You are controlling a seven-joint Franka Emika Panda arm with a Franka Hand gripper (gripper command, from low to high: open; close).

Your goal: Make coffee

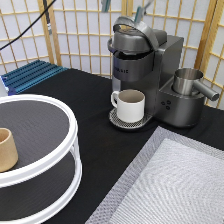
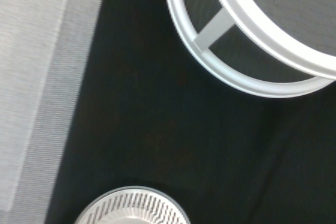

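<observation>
Across the black table [image 1: 95, 100], near right: grey woven mat [image 1: 180, 185], lying flat.

At near left: white two-tier round stand [image 1: 70, 150], its rim also caught by the wrist view above dark tabletop.

At far centre: grey coffee machine [image 1: 150, 65], lid raised over the brew head. Steel jug [image 1: 187, 80] seated on its right side.

Under the spout: cream mug [image 1: 131, 105], upright on the round drip tray [image 1: 117, 121], handle to the left.

On the stand's upper tier, far left: tan handleless cup [image 1: 6, 149], upright.

Gripper [image 1: 140, 9]: barely in view at the top edge, above the machine, touching nothing visible. Cannot tell whether open or closed, nor whether anything is held.

Coffee pod: not seen in either view. Not on the table, the stand or the mat. Possibly under the raised lid; unconfirmed.

Handling assessment for the pod, by judgement only:
- Very light, so liable to skid or tip if nudged.
- Thin plastic wall, liable to flex or crush under a hard squeeze.
- Foil top easily punctured; to be kept clear of contact.
- Smooth, tapered sides probably slippery.
- Best hold: across the side wall just below the stiffer rim, moderate force, foil uppermost.
</observation>
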